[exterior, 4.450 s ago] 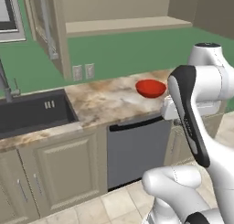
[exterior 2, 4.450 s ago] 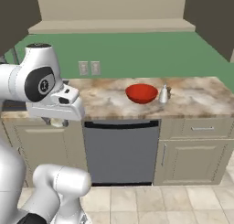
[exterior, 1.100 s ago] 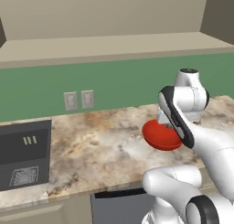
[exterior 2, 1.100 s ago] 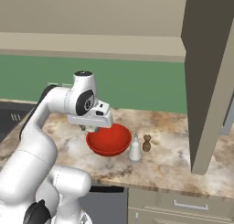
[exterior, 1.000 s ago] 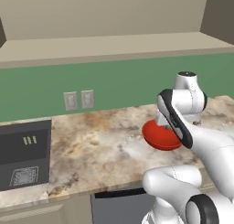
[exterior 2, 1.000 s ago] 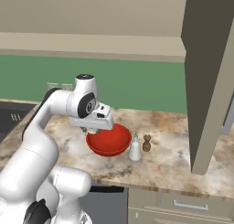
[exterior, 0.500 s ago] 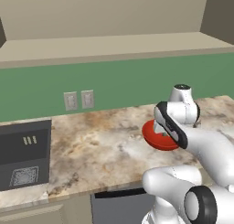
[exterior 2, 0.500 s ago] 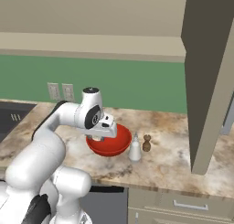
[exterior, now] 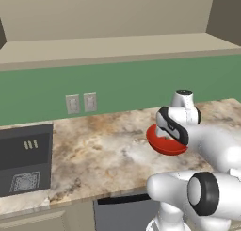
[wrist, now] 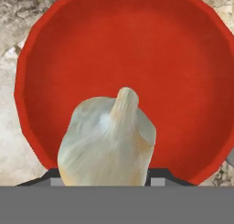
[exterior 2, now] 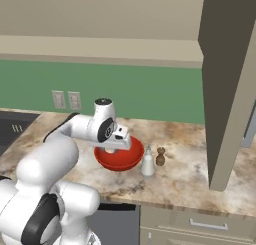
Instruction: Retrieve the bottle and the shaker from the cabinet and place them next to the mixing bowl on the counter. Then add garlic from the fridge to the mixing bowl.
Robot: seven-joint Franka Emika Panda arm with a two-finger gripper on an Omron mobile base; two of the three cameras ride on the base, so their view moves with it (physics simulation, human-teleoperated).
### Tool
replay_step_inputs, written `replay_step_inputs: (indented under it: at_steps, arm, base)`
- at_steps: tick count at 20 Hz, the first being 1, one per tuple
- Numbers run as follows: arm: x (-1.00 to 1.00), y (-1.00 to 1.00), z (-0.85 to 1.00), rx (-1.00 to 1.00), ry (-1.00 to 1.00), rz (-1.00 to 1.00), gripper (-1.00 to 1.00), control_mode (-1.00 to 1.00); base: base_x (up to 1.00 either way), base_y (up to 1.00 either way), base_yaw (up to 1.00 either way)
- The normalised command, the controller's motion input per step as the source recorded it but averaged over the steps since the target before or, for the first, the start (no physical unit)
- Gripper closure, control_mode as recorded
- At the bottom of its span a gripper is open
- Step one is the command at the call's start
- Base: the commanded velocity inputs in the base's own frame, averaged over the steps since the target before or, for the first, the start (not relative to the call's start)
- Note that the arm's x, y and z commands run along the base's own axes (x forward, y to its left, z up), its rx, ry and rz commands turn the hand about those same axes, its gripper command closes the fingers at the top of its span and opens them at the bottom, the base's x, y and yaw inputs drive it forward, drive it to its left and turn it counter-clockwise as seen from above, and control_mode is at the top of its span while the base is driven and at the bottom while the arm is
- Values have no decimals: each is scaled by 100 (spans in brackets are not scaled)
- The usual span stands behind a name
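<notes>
Garlic (wrist: pixel 107 138) held in the tool (wrist: pixel 103 175), pinched between the two dark finger tips low in the hand view, bulb upright with its stem tip pointing into the picture. Directly beyond it, the mixing bowl (wrist: pixel 123 49), red and glossy, its inside bare; tool hanging just above the bowl's middle, as also seen from the right base view, where the tool (exterior 2: pixel 116 145) sits right over the bowl (exterior 2: pixel 120 159), and from the left base view, where the arm's hand covers the far right part of the bowl (exterior: pixel 162 145). Just right of the bowl, the bottle (exterior 2: pixel 147 164), upright on the tabletop (exterior 2: pixel 190 174), and just right of that the shaker (exterior 2: pixel 160 156), upright too, both close beside the bowl and apart from it. Further out, a green back wall with two pale outlet plates (exterior 2: pixel 66 100), a dark sink (exterior: pixel 23 164) at the far left, and a tall cabinet side (exterior 2: pixel 227 84) at the right. By the look of things, bottle and shaker already placed, so last step in hand: garlic into the bowl. Next move, as a judgement: spread the fingers and let the bulb drop, perhaps after lowering slightly so as not to bounce out over the shallow rim; then lift clear.
</notes>
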Motion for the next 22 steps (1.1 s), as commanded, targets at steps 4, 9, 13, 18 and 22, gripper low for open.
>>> replay_step_inputs:
  at_steps: [4,9,13,18,22]
  arm:
    - [25,-5,-10,0,0,0,100,-100]
    - [21,-6,-21,0,0,0,100,-100]
    - [15,-11,-24,0,0,0,100,-100]
    - [2,-15,-20,0,0,0,100,-100]
    - [0,-7,-19,0,0,0,100,-100]
  base:
    - [0,0,0]
    - [0,0,0]
    - [0,0,0]
    - [0,0,0]
    - [0,0,0]
